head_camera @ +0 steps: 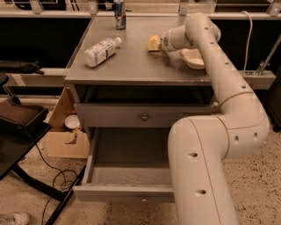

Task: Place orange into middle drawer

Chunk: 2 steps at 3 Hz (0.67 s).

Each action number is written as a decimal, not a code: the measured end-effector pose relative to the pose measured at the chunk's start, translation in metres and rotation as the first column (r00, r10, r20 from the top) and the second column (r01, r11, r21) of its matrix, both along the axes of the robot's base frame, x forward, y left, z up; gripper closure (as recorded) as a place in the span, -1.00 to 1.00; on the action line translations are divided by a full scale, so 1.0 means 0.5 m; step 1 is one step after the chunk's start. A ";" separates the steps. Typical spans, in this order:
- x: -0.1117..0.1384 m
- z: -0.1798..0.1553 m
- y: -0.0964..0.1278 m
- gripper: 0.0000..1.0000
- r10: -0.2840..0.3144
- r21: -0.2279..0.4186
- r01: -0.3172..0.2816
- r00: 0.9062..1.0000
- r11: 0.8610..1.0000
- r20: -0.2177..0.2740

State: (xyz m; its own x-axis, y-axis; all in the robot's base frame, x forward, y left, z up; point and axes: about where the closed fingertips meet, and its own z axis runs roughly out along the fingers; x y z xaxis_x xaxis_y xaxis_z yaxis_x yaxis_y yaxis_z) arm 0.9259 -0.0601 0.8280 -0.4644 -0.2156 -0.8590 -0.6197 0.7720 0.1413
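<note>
The small round orange (153,44) sits on the grey metal worktop (131,66), toward the far right part. It is right at the tip of the gripper (160,42), which reaches in from the right, low over the surface. The orange touches the front of the gripper or is very close to it. I cannot tell if the gripper is released or clenched on the fruit, because its cream wrist hides that part.

Just beside the wrist, on the right, stands a shallow cream bowl (193,59). The arm covers part of it, and what I see of its inside is only the pale bottom.

Below the worktop, the upper grey drawer with the round metal knob (109,115) is partly open. Under it, the wide grey middle drawer (118,193) is pulled out far toward the camera. Its grey floor and side walls are in view, and the thick arm hides its right part. The orange is well apart from this drawer, up on the worktop.

A clear plastic bottle with a white label (102,51) lies on its side on the left half of the worktop. A dark can (119,8) stands at the far edge.

On the floor at the left, an open brown cardboard box (66,143) holds a white round object (72,121).
</note>
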 end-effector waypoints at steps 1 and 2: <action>-0.014 0.038 -0.017 1.00 -0.002 -0.058 0.003 1.000 0.998 0.013; -0.039 0.105 -0.038 1.00 -0.004 -0.110 0.008 0.999 0.994 0.037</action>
State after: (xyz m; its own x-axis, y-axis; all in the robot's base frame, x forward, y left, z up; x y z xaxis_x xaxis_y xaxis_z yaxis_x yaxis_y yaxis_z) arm 0.9064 -0.0789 0.8806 -0.4346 -0.3075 -0.8465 -0.6183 0.7853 0.0322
